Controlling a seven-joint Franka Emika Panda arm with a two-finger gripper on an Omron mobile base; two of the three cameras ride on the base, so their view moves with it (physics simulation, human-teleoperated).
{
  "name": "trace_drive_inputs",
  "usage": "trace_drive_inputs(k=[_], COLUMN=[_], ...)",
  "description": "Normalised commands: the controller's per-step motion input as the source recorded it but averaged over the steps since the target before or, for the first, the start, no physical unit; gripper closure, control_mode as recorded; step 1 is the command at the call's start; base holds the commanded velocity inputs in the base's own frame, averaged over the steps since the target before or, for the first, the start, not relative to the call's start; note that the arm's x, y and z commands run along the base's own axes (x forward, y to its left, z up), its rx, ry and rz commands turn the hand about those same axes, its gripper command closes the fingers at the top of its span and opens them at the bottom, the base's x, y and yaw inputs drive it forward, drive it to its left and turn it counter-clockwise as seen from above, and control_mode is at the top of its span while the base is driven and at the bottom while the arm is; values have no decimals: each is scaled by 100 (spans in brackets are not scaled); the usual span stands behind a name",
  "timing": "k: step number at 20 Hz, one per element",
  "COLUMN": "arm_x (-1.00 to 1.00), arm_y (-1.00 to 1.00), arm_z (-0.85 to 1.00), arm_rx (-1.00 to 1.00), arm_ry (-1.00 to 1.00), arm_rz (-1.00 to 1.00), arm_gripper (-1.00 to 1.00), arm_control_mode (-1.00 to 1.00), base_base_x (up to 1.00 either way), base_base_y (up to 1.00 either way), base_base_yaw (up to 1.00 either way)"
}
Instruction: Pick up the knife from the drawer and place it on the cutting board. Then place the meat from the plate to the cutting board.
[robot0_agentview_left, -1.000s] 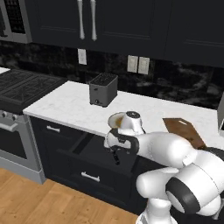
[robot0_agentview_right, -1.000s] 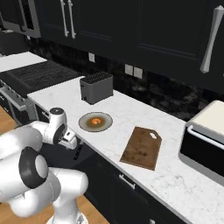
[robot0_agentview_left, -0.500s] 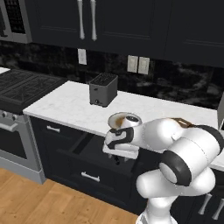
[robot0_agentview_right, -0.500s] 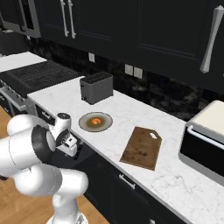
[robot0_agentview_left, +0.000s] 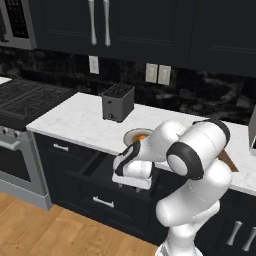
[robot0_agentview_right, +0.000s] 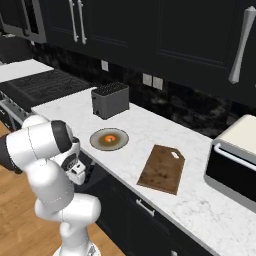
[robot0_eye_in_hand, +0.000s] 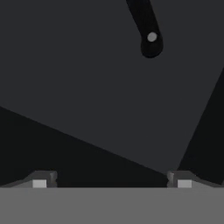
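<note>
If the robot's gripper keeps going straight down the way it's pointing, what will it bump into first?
Probably the bare floor of the open drawer. The gripper points down into it with its jaws wide apart. The knife lies off toward the top of the hand view, not straight ahead. How deep the drawer goes is hard to judge.

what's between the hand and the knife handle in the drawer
Nothing: in the hand view, bare dark drawer floor separates the open hand from the knife handle.

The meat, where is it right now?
The meat sits in the middle of the plate on the counter, between the toaster and the cutting board.
</note>
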Motion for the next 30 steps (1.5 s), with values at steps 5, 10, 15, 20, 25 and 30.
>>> trace_drive_inputs(k=[5,10,15,20,25,30], arm_x=[13,4,-2,-2,-5,-17], arm_y=[13,30,38,52,53,34], arm_z=[-28,-40,-27,0,10,31], arm_rx=[0,0,0,0,0,0], arm_ry=[2,7,5,0,0,0], arm_rz=[-6,-1,0,0,0,2], arm_gripper=[-100,-100,-100,-100,-100,-100], arm_control_mode=[-100,-100,-100,-100,-100,-100], base_base_x=[0,0,0,0,0,0], base_base_y=[0,0,0,0,0,0], base_base_yaw=[0,0,0,0,0,0])
